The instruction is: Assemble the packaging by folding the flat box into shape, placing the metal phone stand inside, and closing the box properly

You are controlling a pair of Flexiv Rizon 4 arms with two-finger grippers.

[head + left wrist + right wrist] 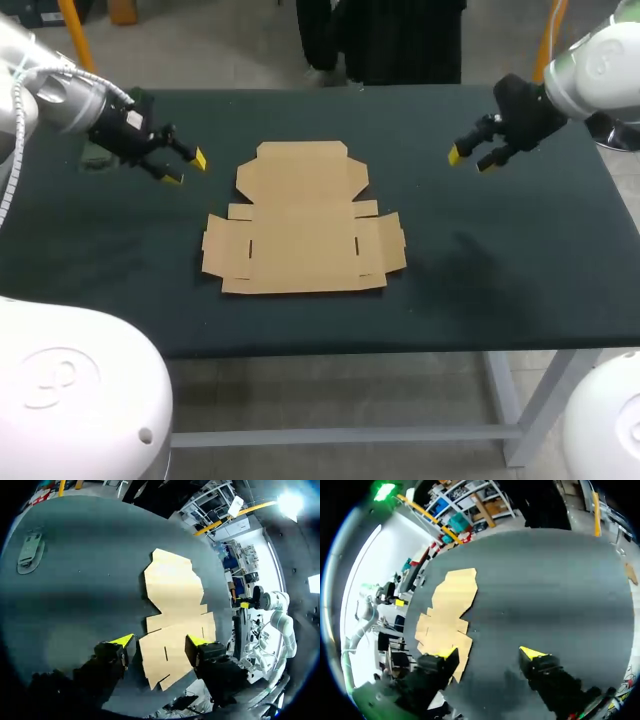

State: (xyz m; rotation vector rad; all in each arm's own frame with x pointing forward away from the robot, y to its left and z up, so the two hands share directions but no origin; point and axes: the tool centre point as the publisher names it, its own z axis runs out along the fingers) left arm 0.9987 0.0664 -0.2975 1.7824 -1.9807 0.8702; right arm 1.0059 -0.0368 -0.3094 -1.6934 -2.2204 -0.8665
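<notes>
Left pincer (186, 168): fingers spread wide, holding nothing and touching nothing. It hovers above the tabletop (520, 250), off the far-left corner of the flat cardboard box (303, 222). Right pincer (470, 160): likewise spread and empty, hovering off the box's far-right side. The box lies unfolded, flaps out, mid-tabletop between the two pincers. The grey phone stand (30, 552) lies near the tabletop's left edge by the left arm, well apart from the box.
</notes>
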